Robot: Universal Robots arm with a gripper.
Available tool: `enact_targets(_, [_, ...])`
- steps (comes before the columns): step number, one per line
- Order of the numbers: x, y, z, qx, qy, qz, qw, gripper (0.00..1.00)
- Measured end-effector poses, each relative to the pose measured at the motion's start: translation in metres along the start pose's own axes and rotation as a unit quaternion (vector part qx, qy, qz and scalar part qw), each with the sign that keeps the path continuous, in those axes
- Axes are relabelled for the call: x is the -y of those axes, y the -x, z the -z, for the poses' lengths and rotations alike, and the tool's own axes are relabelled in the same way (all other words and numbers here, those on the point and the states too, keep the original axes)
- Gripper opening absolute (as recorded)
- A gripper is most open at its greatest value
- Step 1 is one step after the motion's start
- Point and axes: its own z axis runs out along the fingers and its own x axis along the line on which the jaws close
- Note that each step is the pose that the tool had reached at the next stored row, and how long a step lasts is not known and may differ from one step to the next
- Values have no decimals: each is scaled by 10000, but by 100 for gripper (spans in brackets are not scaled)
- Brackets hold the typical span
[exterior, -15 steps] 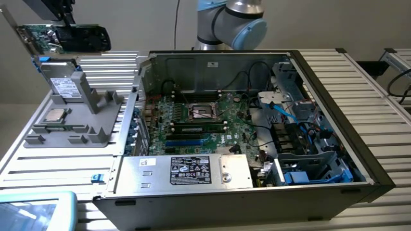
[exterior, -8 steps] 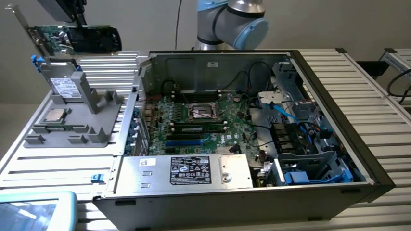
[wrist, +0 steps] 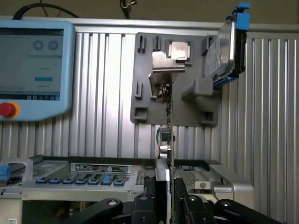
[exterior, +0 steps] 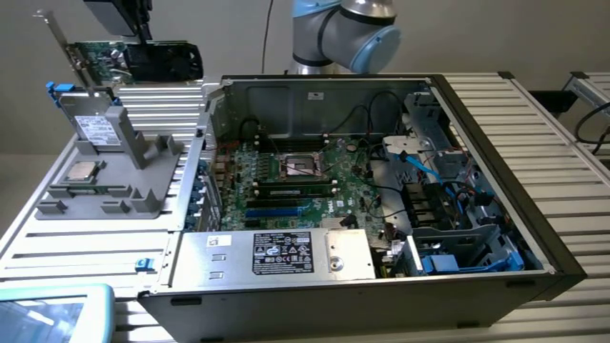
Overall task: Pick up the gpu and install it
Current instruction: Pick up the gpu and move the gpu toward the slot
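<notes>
The gpu (exterior: 133, 61) hangs in the air at the exterior view's upper left, above the grey holder (exterior: 143, 153). Its green board, black cover and long silver end bracket (exterior: 56, 43) are visible. My gripper (exterior: 133, 28) comes down onto its upper edge and is shut on it. In the wrist view the gpu (wrist: 169, 126) runs edge-on away from the gripper (wrist: 168, 207), with a black finger (wrist: 145, 205) pressed against each face. The open computer case (exterior: 496, 136) lies on the table to the exterior view's right of the card, motherboard (exterior: 286, 179) facing up.
The grey holder carries a silver hard drive (exterior: 91, 125) with blue tabs standing upright and a small square CPU chip (exterior: 81, 171). A blue teach pendant (exterior: 48, 314) lies at the near corner. The arm's base (exterior: 333, 36) stands behind the case. Cables and drive bays fill the case's right side.
</notes>
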Motion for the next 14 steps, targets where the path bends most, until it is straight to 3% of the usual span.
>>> enact_targets(14, [510,-145,14,16,17,1,10000,27])
